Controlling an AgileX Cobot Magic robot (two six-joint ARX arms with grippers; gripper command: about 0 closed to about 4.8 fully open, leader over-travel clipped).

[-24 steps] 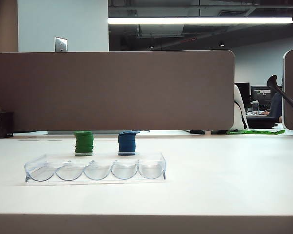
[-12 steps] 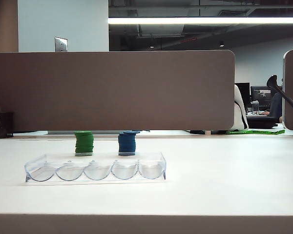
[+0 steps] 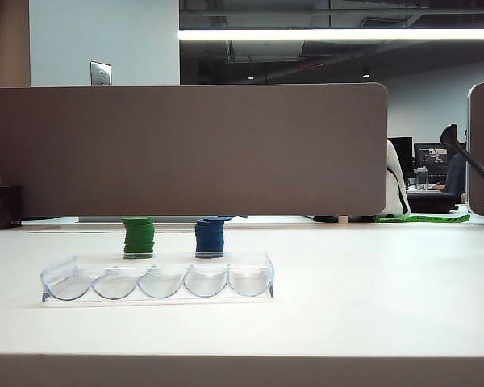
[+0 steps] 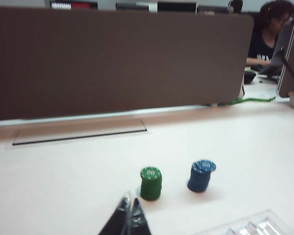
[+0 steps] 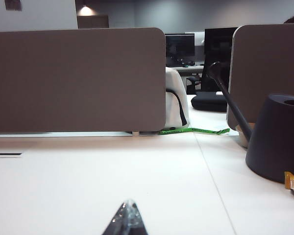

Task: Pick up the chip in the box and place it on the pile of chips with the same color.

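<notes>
Dark-blue chip is seen askew atop the blue pile; left tool and right tool are closed, empty

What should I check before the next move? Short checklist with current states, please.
1. Box holds no chip: ok, all slots look bare.
2. Blue chip on the blue pile: ok, but it sits off-centre, overhanging.
3. Green stack undisturbed: ok, upright, apart from the blue pile.
4. Left gripper shut and holding nothing: ok, tips together, pulled back from the stacks.
5. Right gripper shut and holding nothing: ok, over bare table.
6. Top chip stable: cannot tell.
</notes>
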